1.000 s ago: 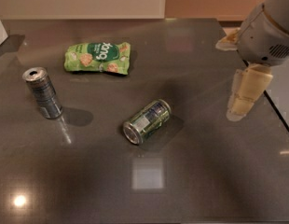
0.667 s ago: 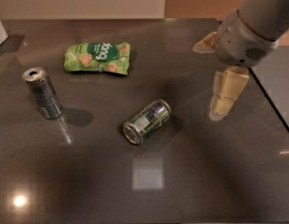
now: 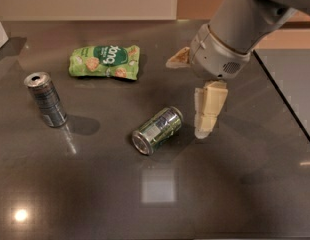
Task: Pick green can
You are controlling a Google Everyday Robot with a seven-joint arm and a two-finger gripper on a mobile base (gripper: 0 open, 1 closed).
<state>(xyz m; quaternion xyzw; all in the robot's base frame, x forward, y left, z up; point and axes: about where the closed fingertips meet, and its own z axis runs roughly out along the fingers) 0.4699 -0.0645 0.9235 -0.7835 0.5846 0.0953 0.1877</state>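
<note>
Leftward the gripper (image 3: 186, 99) is being swung, closer now to the green can (image 3: 157, 130) than a second ago. The approach is being made: the green can is lying on its side on the table (image 3: 95, 194), just left of the lower finger, untouched. The fingers are being held wide apart, with nothing gripped. Next, a descent astride the green can's body is called for.

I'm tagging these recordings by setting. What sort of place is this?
Likely a break-room or kitchen counter: a dark polished countertop holds a snack bag, a slim upright can and the green can on its side. The claw hovers beside it.
</note>
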